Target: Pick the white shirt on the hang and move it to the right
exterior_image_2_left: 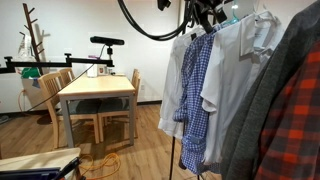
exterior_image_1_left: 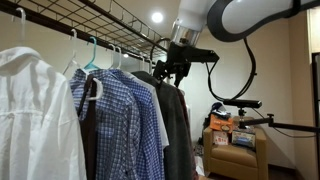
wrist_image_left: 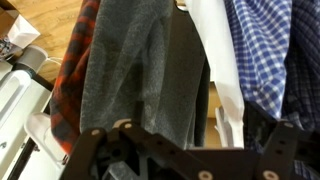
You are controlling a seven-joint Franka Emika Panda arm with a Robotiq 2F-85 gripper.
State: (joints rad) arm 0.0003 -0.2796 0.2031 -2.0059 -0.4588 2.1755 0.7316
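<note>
The white shirt (wrist_image_left: 216, 45) hangs between a grey jacket (wrist_image_left: 125, 60) and a blue-and-white checked shirt (wrist_image_left: 268, 50) in the wrist view. In an exterior view the white shirt (exterior_image_2_left: 240, 70) shows as a plain white panel with a loose short sleeve. From the opposite side it is mostly hidden behind the dark jacket (exterior_image_1_left: 176, 120). My gripper (wrist_image_left: 190, 150) is open, its black fingers (wrist_image_left: 95, 150) spread wide, with the shirt's lower edge showing between them. In both exterior views the gripper (exterior_image_1_left: 172, 72) (exterior_image_2_left: 205, 15) sits at the rail, above these garments, touching nothing.
A big white collared shirt (exterior_image_1_left: 30, 110) and checked shirts (exterior_image_1_left: 115, 110) fill the rail's far end. A red plaid garment (exterior_image_2_left: 300, 130) hangs at the near end. A wooden table (exterior_image_2_left: 95, 90) with chairs stands beside the rack. An armchair (exterior_image_1_left: 235, 145) holds boxes.
</note>
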